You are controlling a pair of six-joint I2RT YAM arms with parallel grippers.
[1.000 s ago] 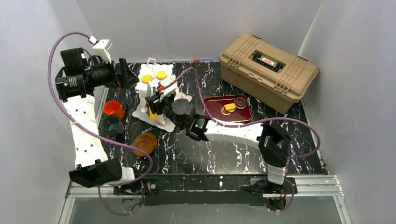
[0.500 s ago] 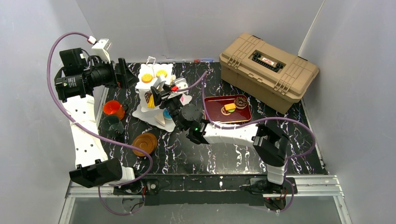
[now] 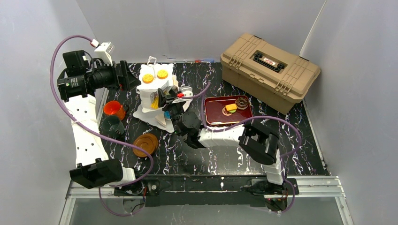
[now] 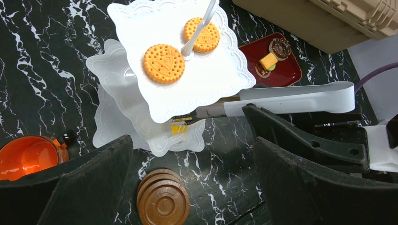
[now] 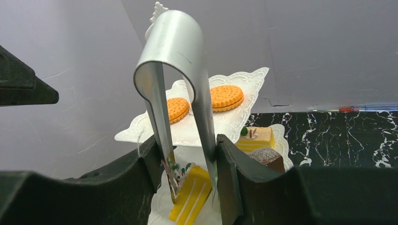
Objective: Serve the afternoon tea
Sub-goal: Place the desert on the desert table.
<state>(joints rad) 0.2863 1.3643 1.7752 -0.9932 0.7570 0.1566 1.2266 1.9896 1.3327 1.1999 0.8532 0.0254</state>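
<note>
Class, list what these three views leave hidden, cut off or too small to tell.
1. Right wrist view: the right gripper and the bottom edge hide whether the yellow cake slice in the metal tongs touches a plate.
2. Top view: the right arm covers the lower plates of the white three-tier stand.
3. Top view: the toy pastries on the red tray are too small to identify.

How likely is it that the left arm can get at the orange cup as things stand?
Probably yes: the left arm's fingers are open and empty, and the orange cup stands uncovered nearby.
</note>
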